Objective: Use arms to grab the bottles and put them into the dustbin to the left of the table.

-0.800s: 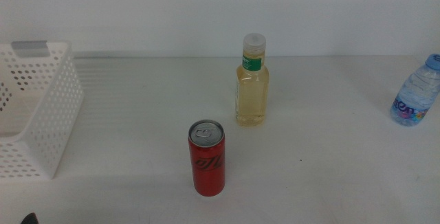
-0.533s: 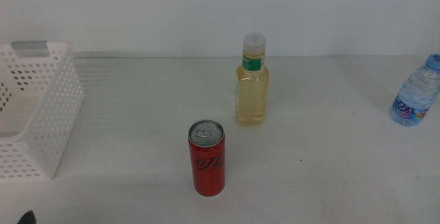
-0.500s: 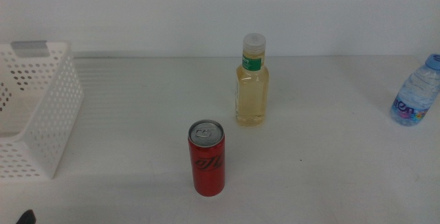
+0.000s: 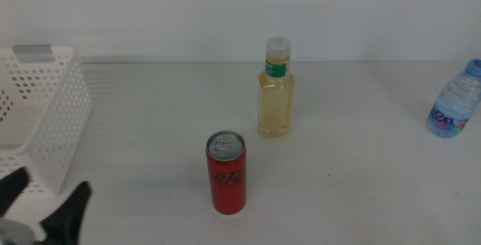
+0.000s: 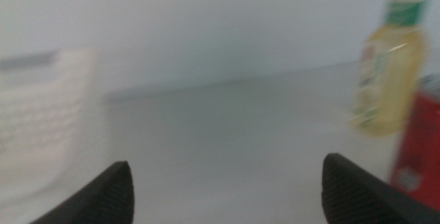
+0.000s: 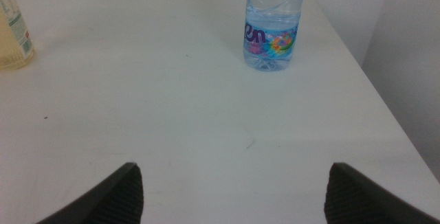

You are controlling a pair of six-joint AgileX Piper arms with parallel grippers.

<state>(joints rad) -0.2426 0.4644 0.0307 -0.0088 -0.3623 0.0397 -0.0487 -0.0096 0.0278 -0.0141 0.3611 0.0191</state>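
A red soda can (image 4: 226, 172) stands at the table's front centre, and the yellow-liquid bottle (image 4: 276, 91) with a green label stands behind it. The small water bottle (image 4: 453, 102) is at the far right. The white perforated dustbin (image 4: 46, 117) sits at the left edge. My left gripper (image 4: 41, 198) is open at the bottom left, just in front of the dustbin and well left of the can. Its blurred wrist view shows the left gripper (image 5: 227, 193), the can (image 5: 416, 148), the yellow bottle (image 5: 388, 66) and the dustbin (image 5: 41, 121). My right gripper (image 6: 234, 196) is open, short of the water bottle (image 6: 273, 25).
The white table (image 4: 361, 177) runs back to a plain white wall. Its right edge (image 6: 385, 107) passes close beside the water bottle. The yellow bottle (image 6: 14, 35) shows at the side of the right wrist view.
My left gripper has come up into the middle view at the bottom left, from only a dark tip at the edge. The bottles, can and dustbin have not moved.
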